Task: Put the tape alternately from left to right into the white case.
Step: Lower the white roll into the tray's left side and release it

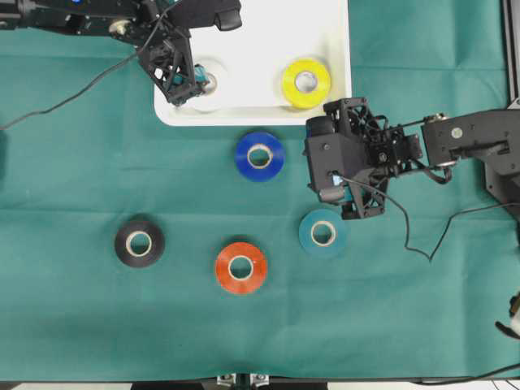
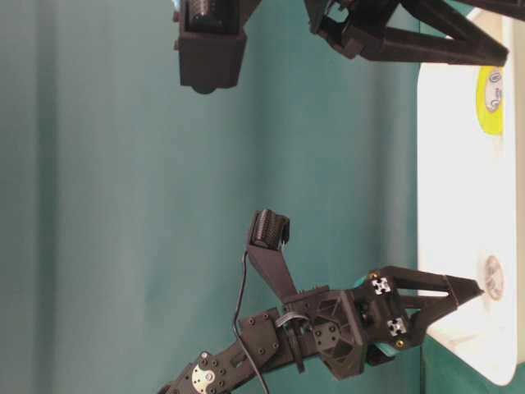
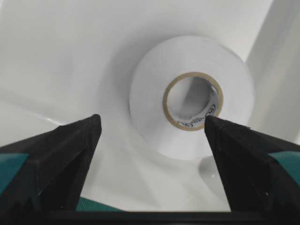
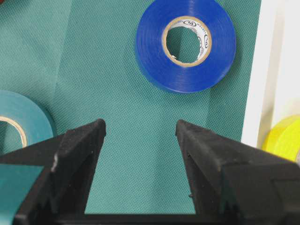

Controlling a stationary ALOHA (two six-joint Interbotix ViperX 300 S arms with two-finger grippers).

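Black roll (image 1: 139,243) overhead only

The table is covered by a matt, finely woven green cloth (image 4: 140,140). The blue roll (image 4: 185,44) looks glossy and smooth, its core cardboard. The white case (image 3: 56,56) appears smooth, shiny plastic.

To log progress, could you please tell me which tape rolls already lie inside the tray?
The white roll and yellow roll; the other four lie on the green cloth.

White roll (image 1: 210,80) half under left end effector (image 1: 180,91)
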